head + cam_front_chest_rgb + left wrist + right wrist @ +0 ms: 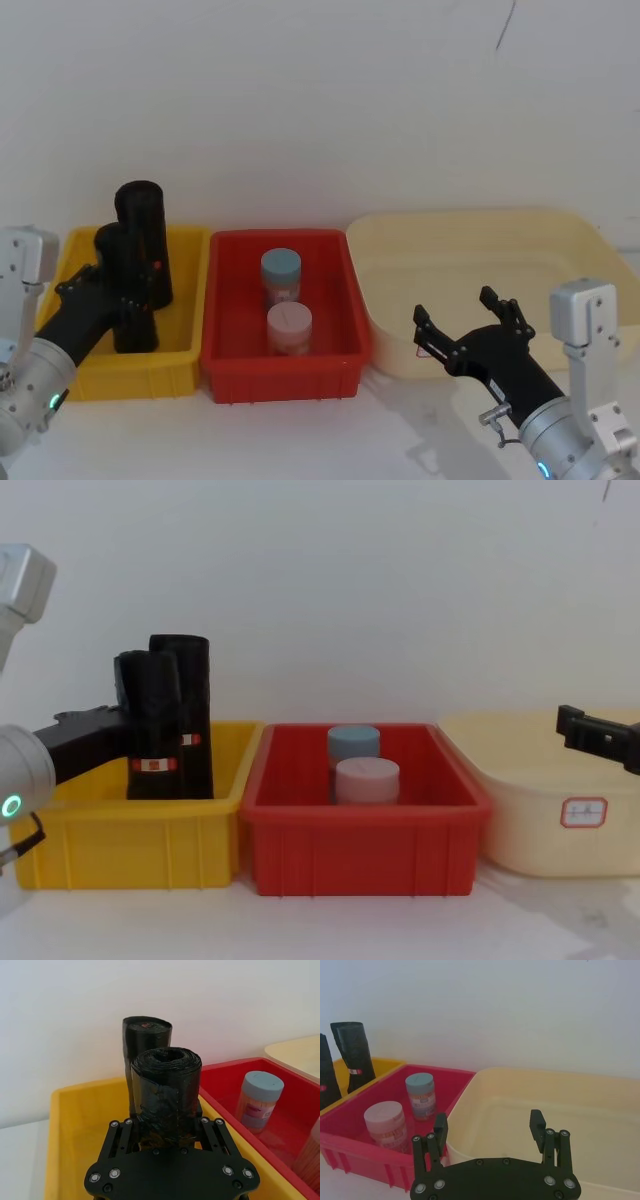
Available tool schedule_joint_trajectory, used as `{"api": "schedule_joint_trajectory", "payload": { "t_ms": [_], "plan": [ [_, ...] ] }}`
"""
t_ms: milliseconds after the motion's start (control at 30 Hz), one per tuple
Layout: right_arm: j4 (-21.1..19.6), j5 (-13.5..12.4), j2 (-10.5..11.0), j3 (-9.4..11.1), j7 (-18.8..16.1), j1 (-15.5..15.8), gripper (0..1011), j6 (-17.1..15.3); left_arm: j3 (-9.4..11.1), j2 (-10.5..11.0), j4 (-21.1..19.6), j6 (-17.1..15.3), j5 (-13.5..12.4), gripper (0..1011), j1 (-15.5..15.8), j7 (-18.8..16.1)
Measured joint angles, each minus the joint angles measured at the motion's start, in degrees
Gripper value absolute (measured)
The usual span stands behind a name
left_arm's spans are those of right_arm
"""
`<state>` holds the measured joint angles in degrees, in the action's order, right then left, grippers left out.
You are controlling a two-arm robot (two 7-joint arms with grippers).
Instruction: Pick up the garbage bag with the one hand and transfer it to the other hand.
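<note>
left pincer (167,1122) clenched on garbage bag (167,1085), upright in yellow bin (200,290) | right pincer (455,310) released, over cream bin (480,250) | risk: lifting may knock the second roll (146,1035) just behind; slick plastic may slip or tilt before handover

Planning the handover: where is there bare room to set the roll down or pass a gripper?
The cream tub is bare inside; the open right gripper hovers at its front-left rim. The red bin has bare floor beside its two jars. Crowded: the yellow bin, where the left gripper holds the garbage bag beside the second roll.
</note>
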<state>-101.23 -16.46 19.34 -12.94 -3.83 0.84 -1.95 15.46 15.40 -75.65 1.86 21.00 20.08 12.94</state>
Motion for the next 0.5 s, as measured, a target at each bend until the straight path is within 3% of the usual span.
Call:
{"api": "schedule_joint_trajectory", "payload": {
  "t_ms": [200, 500],
  "plan": [
    [0.0, 0.0, 0.0, 0.0, 0.0, 0.0, 1000, 0.0, 0.31, 0.03, -0.41, -0.64, -0.2, 516, 0.27, 1.21],
    [0.0, 0.0, 0.0, 0.0, 0.0, 0.0, 1000, 0.0, 1.41, 0.97, -4.29, -1.81, -1.39, 504, 0.79, 3.59]
  ]
}}
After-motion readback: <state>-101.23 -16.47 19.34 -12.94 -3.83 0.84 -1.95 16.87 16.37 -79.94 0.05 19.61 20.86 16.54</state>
